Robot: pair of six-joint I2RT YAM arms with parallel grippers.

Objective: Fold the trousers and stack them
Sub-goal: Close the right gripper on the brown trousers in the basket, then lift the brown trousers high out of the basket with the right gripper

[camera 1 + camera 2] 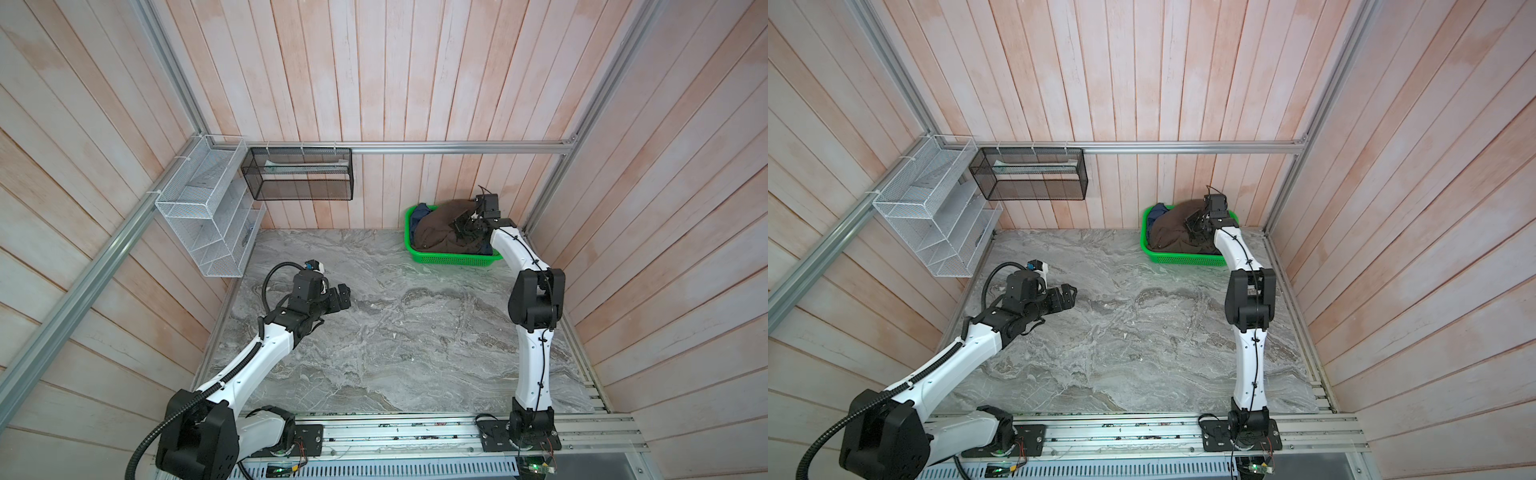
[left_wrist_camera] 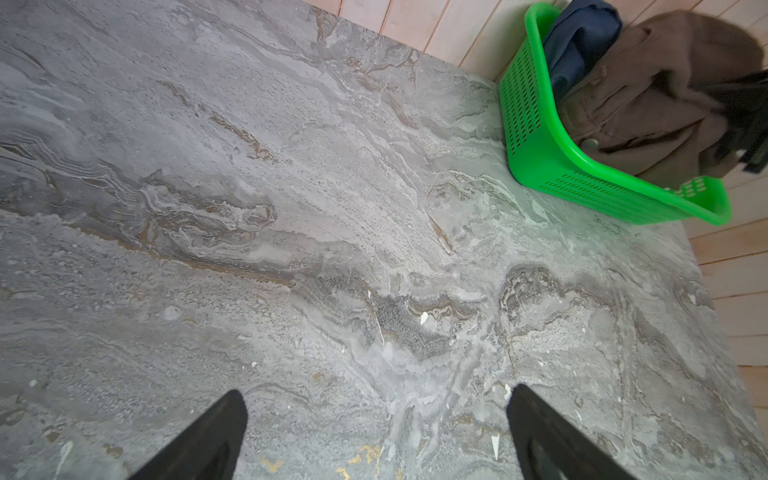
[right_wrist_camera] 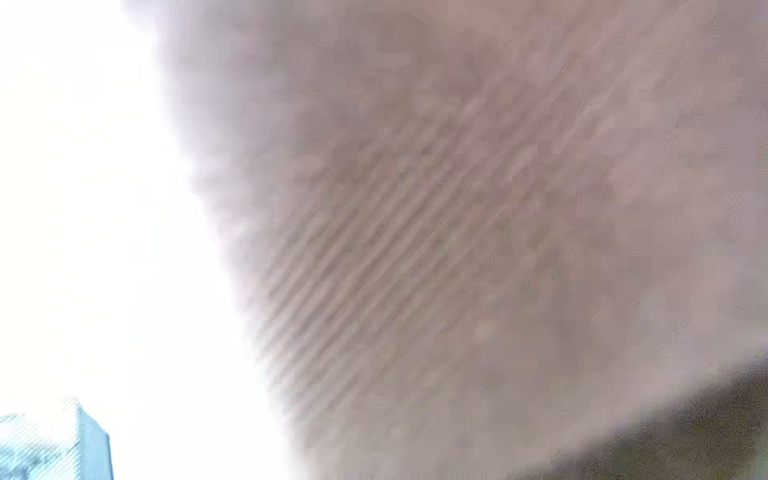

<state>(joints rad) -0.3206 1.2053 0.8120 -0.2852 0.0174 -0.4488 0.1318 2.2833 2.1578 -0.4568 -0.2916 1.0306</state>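
**A:** Where are the trousers?

**B:** Heaped in the green basket, bulging above its rim. A navy garment is wedged beside them at the basket's far end, partly underneath.

**A:** And the grippers?

**B:** The right gripper is buried in the brown cloth at the basket's wall-side end. I can't tell whether its jaws have a fold, because its wrist view is mostly blurred fabric. The left gripper hangs well apart from the basket over bare tabletop, fingers spread wide and empty.

**A:** What might go wrong?

**B:** I see three risks. A shallow pinch on soft cloth could slip once the weight comes on. The navy garment touches the trousers, so a lift may drag it out too. The basket also looks light, and cloth catching its rim could tip it or skid it.

**A:** Any other containers?

**B:** Far from the basket, on the walls, are a black mesh basket holding something pale and long, and a white wire rack. I can't make out what the rack holds.
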